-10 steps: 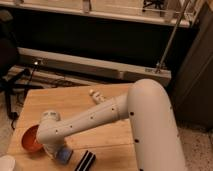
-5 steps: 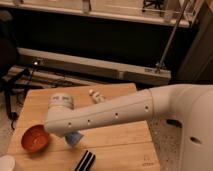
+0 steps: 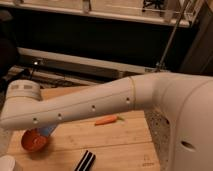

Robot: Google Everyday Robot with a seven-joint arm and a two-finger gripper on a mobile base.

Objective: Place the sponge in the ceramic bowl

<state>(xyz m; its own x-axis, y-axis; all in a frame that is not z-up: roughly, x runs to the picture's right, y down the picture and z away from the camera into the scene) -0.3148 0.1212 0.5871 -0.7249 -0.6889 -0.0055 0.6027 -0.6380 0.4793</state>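
Nearest to us, at the near edge of the wooden table [image 3: 120,146], sit a white round object [image 3: 7,164] in the left corner and a black block with white stripes [image 3: 86,161] near the middle. Both lie clear of the work.

Just beyond, on the left, stands the ceramic bowl [image 3: 34,142], upright, and the part of its glossy inside that we can see is bare. A slip of the light-blue sponge [image 3: 48,131] shows at the bowl's far right rim, the rest hidden under the arm [image 3: 100,102]. We cannot tell whether it hangs above the rim, leans on it, or lies on the wood beside it.

The gripper is out of sight behind the arm's left end, above that bowl corner. It is clenched, and we judge it may be pinching the sponge, though no grip shows.

Farther right, a carrot [image 3: 106,120] lies apart. The arm sweeps in from the right, which suits a reach to the bowl.
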